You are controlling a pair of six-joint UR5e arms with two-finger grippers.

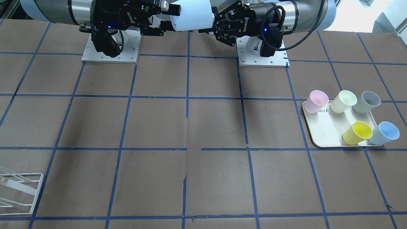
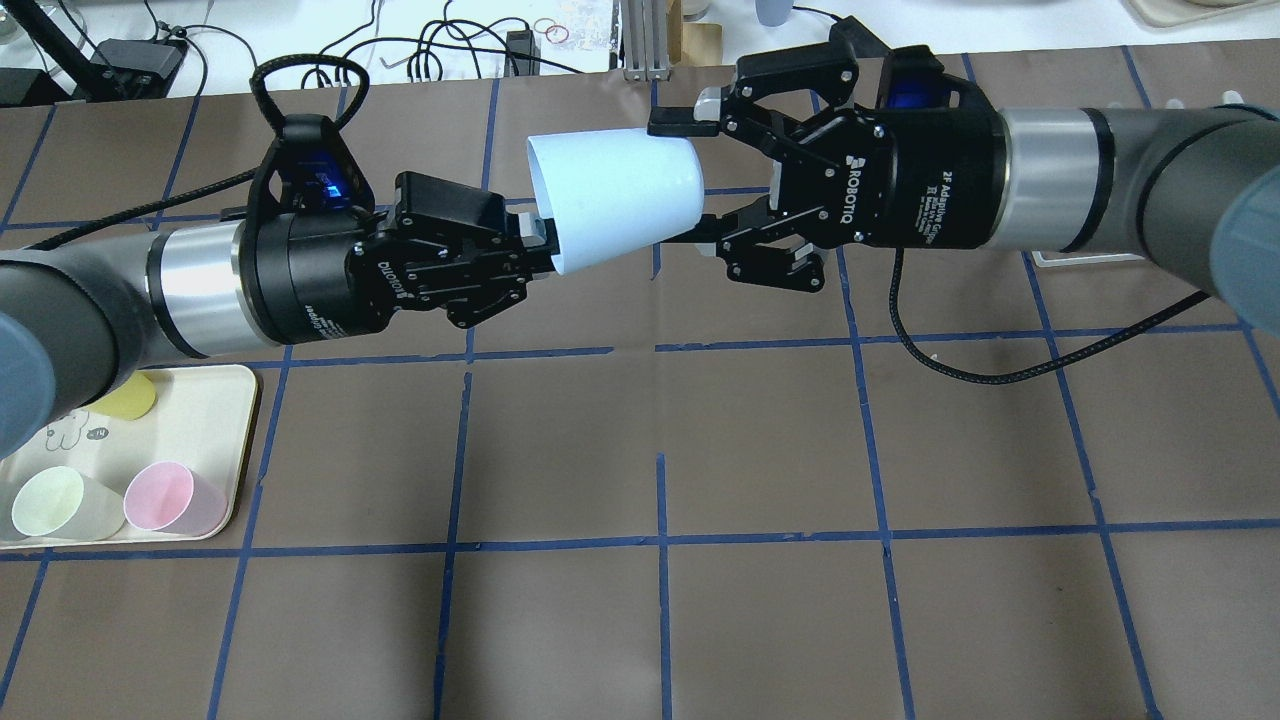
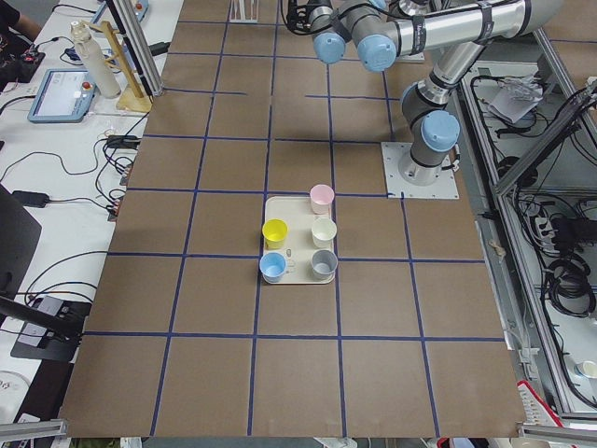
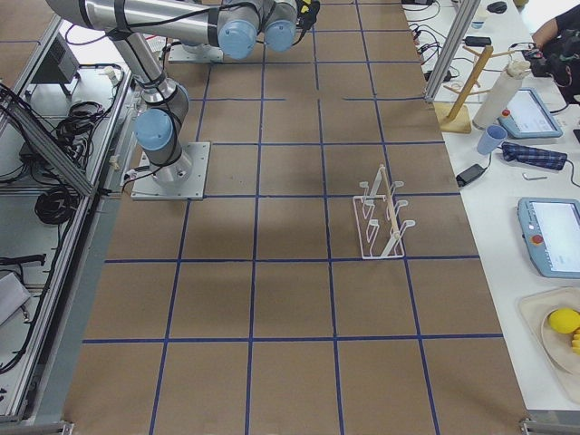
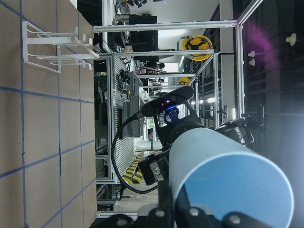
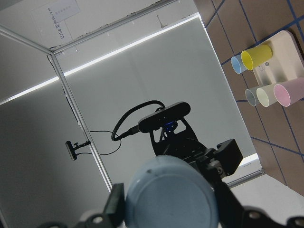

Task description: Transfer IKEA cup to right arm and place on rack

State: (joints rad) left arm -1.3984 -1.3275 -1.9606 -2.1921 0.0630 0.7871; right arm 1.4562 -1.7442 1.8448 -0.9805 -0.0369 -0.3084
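Note:
The IKEA cup (image 2: 615, 195), a pale blue tumbler, lies on its side in mid-air above the table's far centre. My left gripper (image 2: 545, 245) is shut on its wide rim, one finger inside and one outside. My right gripper (image 2: 672, 180) is closed on the cup's narrow base end. In the front-facing view the cup (image 1: 190, 16) is between the left gripper (image 1: 212, 22) and the right gripper (image 1: 170, 19). The white wire rack (image 4: 385, 217) stands on the table on the right arm's side and also shows in the front-facing view (image 1: 19, 190).
A cream tray (image 1: 321, 133) on the left arm's side holds pink (image 1: 318, 100), pale green (image 1: 345, 101), grey (image 1: 367, 102), yellow (image 1: 358, 133) and sky-blue (image 1: 385, 133) tumblers. A black cable (image 2: 950, 365) hangs from the right wrist.

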